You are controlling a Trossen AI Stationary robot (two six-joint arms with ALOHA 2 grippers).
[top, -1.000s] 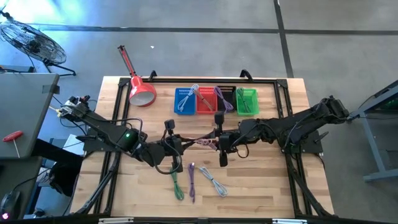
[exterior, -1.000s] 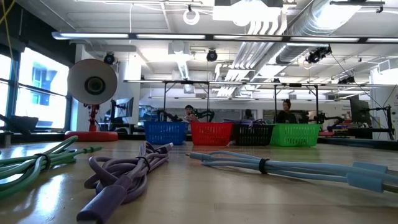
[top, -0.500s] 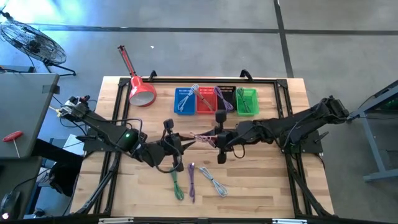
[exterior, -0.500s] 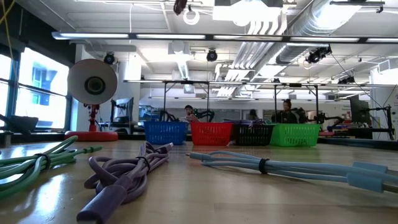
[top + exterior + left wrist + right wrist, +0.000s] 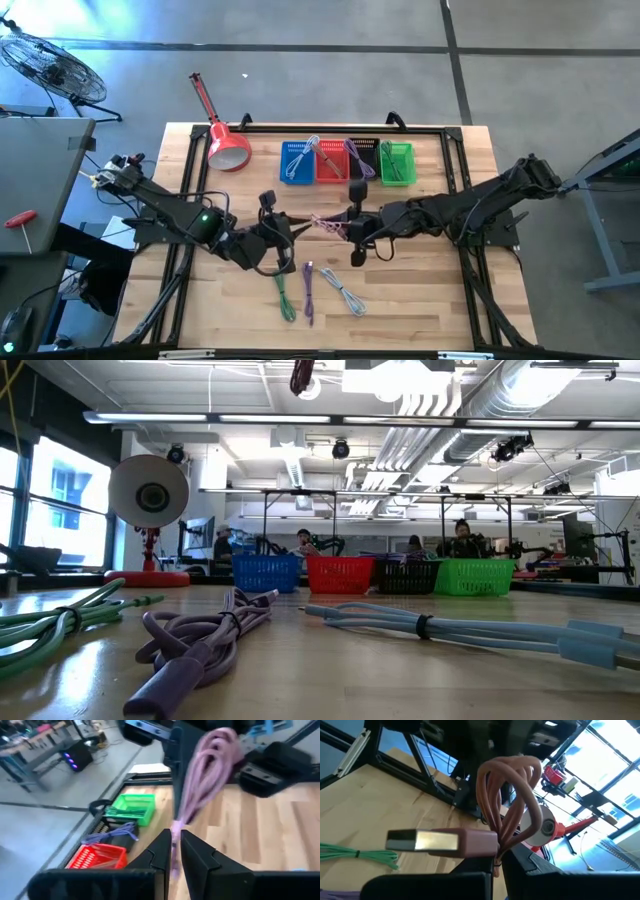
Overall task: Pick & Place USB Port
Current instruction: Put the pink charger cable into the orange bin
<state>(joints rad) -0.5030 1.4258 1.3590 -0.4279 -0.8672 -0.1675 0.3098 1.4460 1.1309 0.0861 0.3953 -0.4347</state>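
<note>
A pinkish-red USB cable (image 5: 322, 221), bundled into loops, hangs in the air over the middle of the table between my two grippers. My left gripper (image 5: 293, 226) is shut on one end of the bundle, my right gripper (image 5: 345, 229) on the other. Its metal USB plug (image 5: 422, 840) sticks out sideways beside the right fingers. A bit of the cable (image 5: 302, 375) shows at the top of the low view. Blue (image 5: 296, 162), red (image 5: 331, 161), black (image 5: 362, 153) and green (image 5: 397, 163) baskets stand in a row at the far edge. My left gripper pinches the bundle's thin end (image 5: 174, 837) between its two fingers, coming nearly level from the table's left. The strands run on from the fingers to the other gripper, clear of the table. My right gripper pinches the bundled strands (image 5: 501, 845) just behind the plug, coming nearly level from the table's right. The loops stand up past the fingers, and the plug juts out to one side, lifted clear.
A green cable (image 5: 285, 300), a purple cable (image 5: 309, 290) and a light grey-blue cable (image 5: 345, 295) lie on the wood near the front edge. A red lamp (image 5: 226, 146) stands at the far left. People show in the room beyond the baskets.
My right gripper has turned a little and shifted slightly toward the near edge with its end of the cable. Part of the cable has come into the top of the low view, where nothing showed a second ago.
</note>
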